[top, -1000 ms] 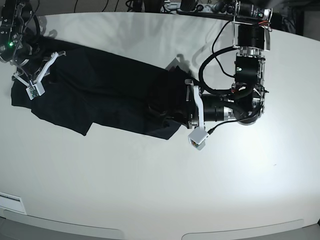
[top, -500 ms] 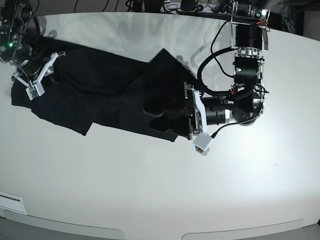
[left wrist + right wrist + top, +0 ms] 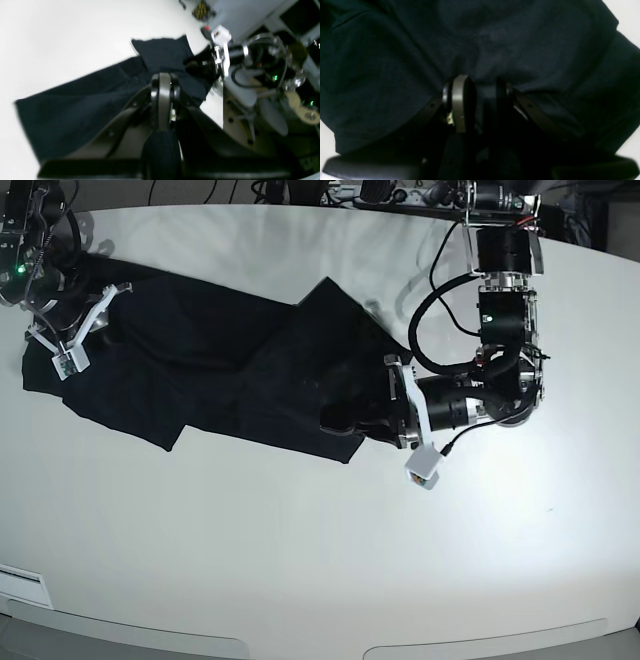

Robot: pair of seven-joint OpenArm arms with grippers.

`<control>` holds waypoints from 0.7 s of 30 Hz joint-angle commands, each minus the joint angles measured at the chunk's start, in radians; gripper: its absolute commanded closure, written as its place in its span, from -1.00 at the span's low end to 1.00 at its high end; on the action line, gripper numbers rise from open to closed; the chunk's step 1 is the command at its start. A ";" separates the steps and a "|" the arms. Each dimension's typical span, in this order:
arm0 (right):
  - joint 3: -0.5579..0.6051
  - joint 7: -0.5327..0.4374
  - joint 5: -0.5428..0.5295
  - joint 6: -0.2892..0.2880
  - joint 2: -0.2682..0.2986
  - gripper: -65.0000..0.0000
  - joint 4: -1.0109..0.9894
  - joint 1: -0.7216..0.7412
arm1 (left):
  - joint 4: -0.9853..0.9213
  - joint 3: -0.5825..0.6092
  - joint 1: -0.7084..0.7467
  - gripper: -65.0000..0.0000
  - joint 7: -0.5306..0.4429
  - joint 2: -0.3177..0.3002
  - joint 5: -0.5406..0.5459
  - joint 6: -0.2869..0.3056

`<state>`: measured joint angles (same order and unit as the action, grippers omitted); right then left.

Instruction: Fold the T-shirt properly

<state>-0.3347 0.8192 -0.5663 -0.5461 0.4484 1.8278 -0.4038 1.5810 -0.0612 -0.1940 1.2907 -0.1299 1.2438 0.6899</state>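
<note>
One table (image 3: 300, 560), T-shirt (image 3: 200, 370) sprawled across its far-left part, half folded. Left gripper (image 3: 335, 418) jaws together at the near hem; right gripper (image 3: 480, 100) parted over cloth. Regrip the hem before pulling.

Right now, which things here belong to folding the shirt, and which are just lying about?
Belonging to the job:
- large plain black cloth T-shirt, spread on the table
- left gripper, fingers together at the shirt's edge
- right gripper, fingers apart over the cloth

Just there:
- white table
- dark cables along its far edge
</note>
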 commanded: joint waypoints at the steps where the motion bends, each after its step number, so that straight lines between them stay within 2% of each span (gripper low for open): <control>1: -0.008 -0.015 -0.013 -0.004 0.017 0.34 0.015 0.005 | 0.014 0.024 -0.019 1.00 -0.019 0.000 -0.002 0.008; 5: -0.008 -0.015 -0.013 -0.004 0.017 0.34 0.016 0.006 | 0.014 0.119 -0.019 1.00 -0.048 0.000 -0.170 0.008; 10: -0.010 0.004 -0.009 0.008 0.018 0.34 0.022 0.048 | 0.003 0.172 -0.017 1.00 -0.166 -0.012 -0.393 0.008; 14: -0.034 0.005 -0.009 0.016 0.018 0.34 0.062 0.109 | -0.093 0.173 -0.017 1.00 -0.224 -0.014 -0.427 0.008; 19: -0.116 0.047 -0.013 0.077 0.020 0.03 0.120 0.169 | -0.226 0.173 -0.017 1.00 -0.238 -0.014 -0.432 0.008; 21: -0.166 0.053 -0.031 0.095 0.020 -0.01 0.119 0.167 | -0.250 0.173 -0.017 1.00 -0.238 -0.018 -0.441 0.008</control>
<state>-0.4927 0.8875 -0.5884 -0.4500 0.4507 1.9354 -0.2413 1.3243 0.1120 -0.1967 1.0428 -0.1467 0.8307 0.6937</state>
